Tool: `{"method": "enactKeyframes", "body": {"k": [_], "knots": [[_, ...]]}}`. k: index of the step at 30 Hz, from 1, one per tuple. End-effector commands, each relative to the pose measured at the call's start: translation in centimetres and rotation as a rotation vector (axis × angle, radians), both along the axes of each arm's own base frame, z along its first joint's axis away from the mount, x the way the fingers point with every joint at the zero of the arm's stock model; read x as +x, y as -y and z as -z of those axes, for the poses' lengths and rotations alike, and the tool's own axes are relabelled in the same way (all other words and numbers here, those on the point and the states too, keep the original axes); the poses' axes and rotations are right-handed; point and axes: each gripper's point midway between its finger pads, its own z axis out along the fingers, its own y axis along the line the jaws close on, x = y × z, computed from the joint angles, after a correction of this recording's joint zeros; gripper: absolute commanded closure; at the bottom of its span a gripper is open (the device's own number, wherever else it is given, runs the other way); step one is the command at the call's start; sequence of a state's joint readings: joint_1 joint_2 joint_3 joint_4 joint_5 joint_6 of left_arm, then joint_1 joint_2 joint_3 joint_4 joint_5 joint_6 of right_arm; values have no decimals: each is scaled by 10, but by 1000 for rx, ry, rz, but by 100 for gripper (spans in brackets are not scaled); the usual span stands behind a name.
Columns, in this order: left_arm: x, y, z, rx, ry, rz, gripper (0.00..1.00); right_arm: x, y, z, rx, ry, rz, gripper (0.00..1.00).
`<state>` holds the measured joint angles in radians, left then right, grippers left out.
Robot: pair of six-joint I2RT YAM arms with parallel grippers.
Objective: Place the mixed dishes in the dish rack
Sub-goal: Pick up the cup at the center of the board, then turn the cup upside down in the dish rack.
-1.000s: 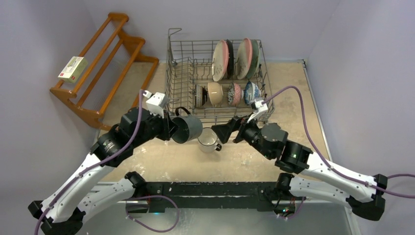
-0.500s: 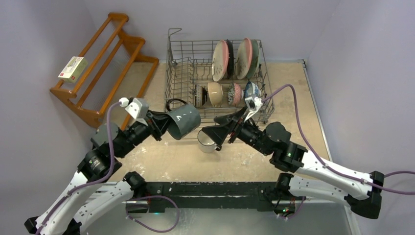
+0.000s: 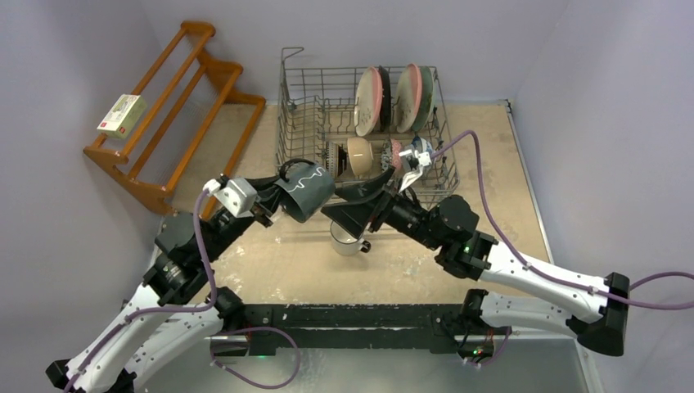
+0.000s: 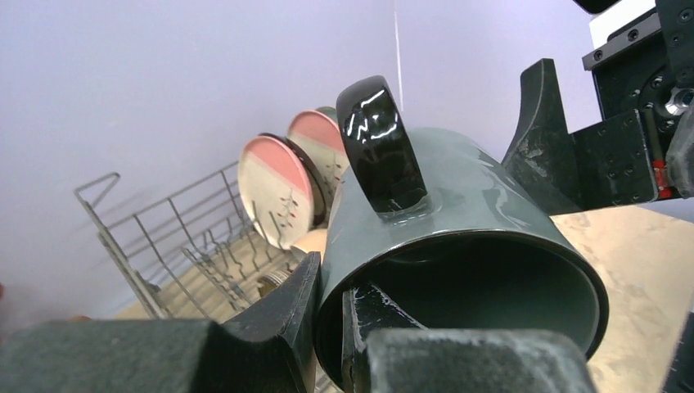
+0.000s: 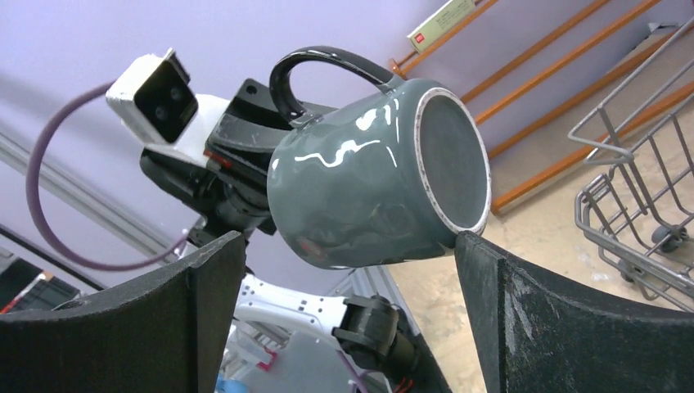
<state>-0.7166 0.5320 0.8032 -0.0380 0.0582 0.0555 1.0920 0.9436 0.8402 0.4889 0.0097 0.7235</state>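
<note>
My left gripper (image 3: pixel 274 202) is shut on the dark teal mug (image 3: pixel 305 190), one finger inside the rim and one outside (image 4: pixel 331 303). It holds the mug tilted in the air, handle up (image 4: pixel 378 139), just in front of the dish rack (image 3: pixel 286 123). My right gripper (image 3: pixel 353 206) is open wide beside the mug, empty; in the right wrist view the mug (image 5: pixel 368 188) hangs just above the gap (image 5: pixel 348 270), its base next to one fingertip (image 5: pixel 470 246). The white mug (image 3: pixel 349 237) lies on the table below. Plates (image 3: pixel 370 100) and bowls (image 3: pixel 360 155) stand in the rack.
A brown wooden slatted shelf (image 3: pixel 176 106) with a small box (image 3: pixel 121 115) stands at the back left. Purple walls close in the table on three sides. The rack's far left holds only bare tines.
My left arm has lifted the teal mug up and toward the rack, turning its handle upward. My right gripper has moved left, over the white mug, up to the teal mug.
</note>
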Motion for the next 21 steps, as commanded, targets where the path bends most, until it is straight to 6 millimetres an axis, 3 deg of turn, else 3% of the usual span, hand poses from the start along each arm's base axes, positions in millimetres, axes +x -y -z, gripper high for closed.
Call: {"method": "enactKeyframes", "body": {"k": [1,8,21], "knots": [[-7,-13,-61,-80,274,-43,100,-2,0,-48,145,-1,-22,1],[-11,-18,-79,-28,432,-81,100,18,-6,-40,198,-168,37,1],[-23,-17,-88,-17,582,-73,100,21,-8,-78,370,-195,4,1]]}}
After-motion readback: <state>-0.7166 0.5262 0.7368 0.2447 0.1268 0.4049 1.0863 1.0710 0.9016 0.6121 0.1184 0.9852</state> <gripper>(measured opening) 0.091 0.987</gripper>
